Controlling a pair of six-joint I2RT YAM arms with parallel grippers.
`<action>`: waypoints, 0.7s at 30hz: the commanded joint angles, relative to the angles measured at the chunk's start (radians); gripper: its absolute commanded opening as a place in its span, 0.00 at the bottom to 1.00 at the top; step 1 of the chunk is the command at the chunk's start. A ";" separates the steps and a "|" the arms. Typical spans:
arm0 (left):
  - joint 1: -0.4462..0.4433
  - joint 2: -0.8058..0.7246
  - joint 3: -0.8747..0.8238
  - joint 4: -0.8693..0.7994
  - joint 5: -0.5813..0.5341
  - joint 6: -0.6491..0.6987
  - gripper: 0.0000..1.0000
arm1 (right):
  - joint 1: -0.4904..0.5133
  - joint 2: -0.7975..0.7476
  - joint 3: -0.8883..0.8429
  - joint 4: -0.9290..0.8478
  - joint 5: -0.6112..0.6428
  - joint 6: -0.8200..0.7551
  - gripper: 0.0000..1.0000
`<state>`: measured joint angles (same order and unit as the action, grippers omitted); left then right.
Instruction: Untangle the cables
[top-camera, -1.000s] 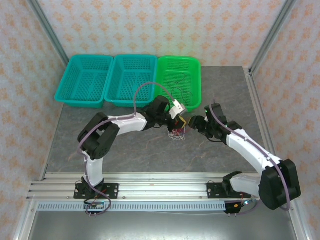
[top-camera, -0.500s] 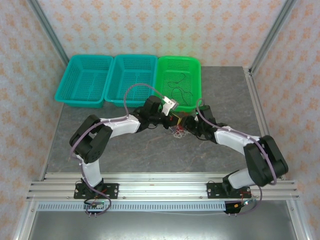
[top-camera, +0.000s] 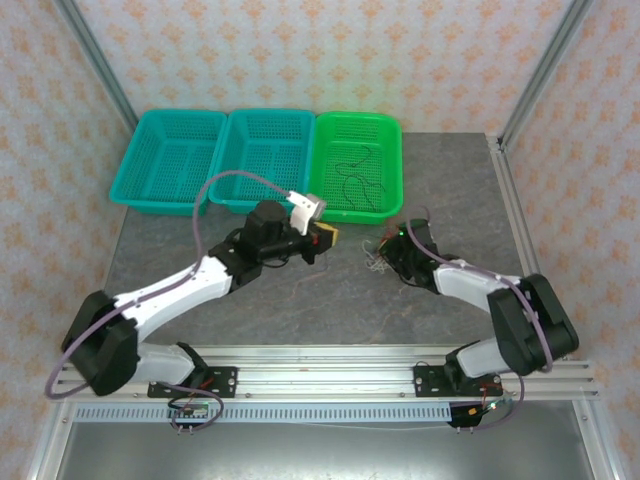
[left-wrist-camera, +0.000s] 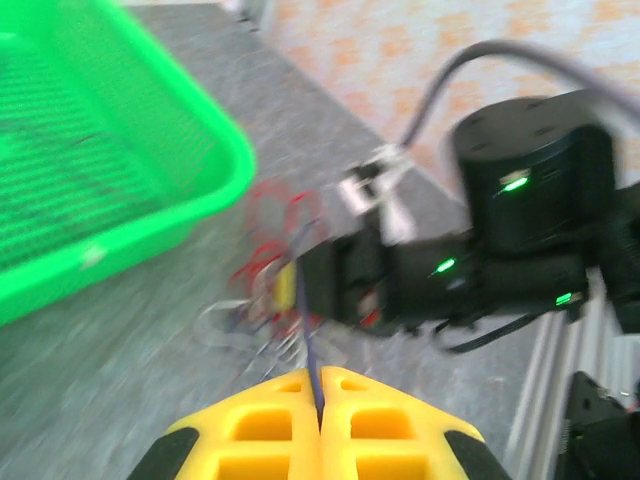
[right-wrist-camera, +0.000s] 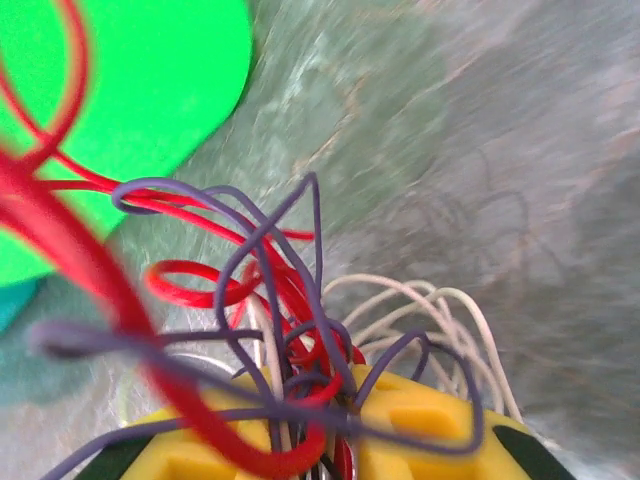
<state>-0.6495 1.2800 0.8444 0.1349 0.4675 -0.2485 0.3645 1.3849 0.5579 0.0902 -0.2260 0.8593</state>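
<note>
The cables (top-camera: 376, 256) are a small knot of red, purple and white wires on the grey table, just in front of the green basket (top-camera: 325, 160). My right gripper (top-camera: 388, 252) is at the knot, and its yellow fingers (right-wrist-camera: 430, 420) are closing on the strands of the knot (right-wrist-camera: 290, 300). My left gripper (top-camera: 328, 237) is a short way left of the knot. It is shut on one thin purple wire (left-wrist-camera: 313, 350) that runs from its fingertips (left-wrist-camera: 321, 385) to the tangle (left-wrist-camera: 262, 290).
A loose black wire (top-camera: 352, 172) lies inside the green basket. Two teal baskets (top-camera: 168, 160) (top-camera: 262, 155) stand to its left along the back. The right arm's black wrist (left-wrist-camera: 520, 180) sits just to the right of the knot.
My left arm has drawn back to the left, away from the knot, stretching a purple wire. My right gripper has closed in on the knot, which has shifted slightly right.
</note>
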 joint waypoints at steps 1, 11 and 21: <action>0.051 -0.235 -0.005 -0.079 -0.266 -0.044 0.00 | -0.113 -0.064 -0.059 -0.239 0.243 0.125 0.18; 0.129 -0.423 -0.246 -0.152 -0.090 -0.064 0.00 | -0.202 -0.259 -0.077 -0.098 0.023 -0.132 0.00; -0.087 -0.284 -0.268 0.069 -0.046 0.199 0.38 | -0.014 -0.243 0.185 -0.329 -0.250 -0.629 0.00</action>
<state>-0.7193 0.9913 0.4908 0.0998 0.4019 -0.1993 0.2790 1.1526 0.6662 -0.1188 -0.4095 0.4591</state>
